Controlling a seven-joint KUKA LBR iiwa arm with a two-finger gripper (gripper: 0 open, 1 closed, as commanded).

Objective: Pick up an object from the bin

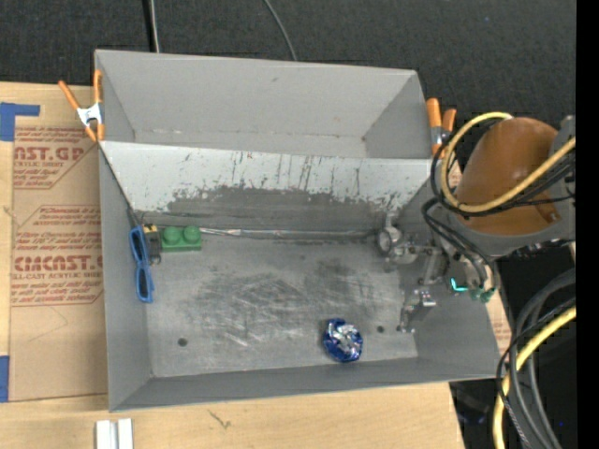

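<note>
Grey metal bin point(253, 92) w/ sloped walls, floor scuffed and scratched, mostly bare. Arm comes in from the R side of the camera view; its orange cover point(501, 171) sits just outside the bin's R rim, w/ yellow and black cables point(447, 162) looped round it. Below the cover, the gripper point(413, 286) hangs low over the R end of the floor, close to the R wall. Can't tell whether the claw is open or closed, nor whether it has hold of anything: the metal parts there run together.

Nearest thing to it: a blue-and-white crumpled wad point(343, 340), roundish, on the floor near the front wall, approx. ctr-right. It lies L of and in front of the gripper, near but apart from it.

Other 2 items are well apart from the gripper, at the far L end: a green toy brick point(180, 238) w/ studs on top, at the foot of the back wall, and a thin blue plastic piece point(140, 262) lying along the L wall, just beside the brick.
</note>
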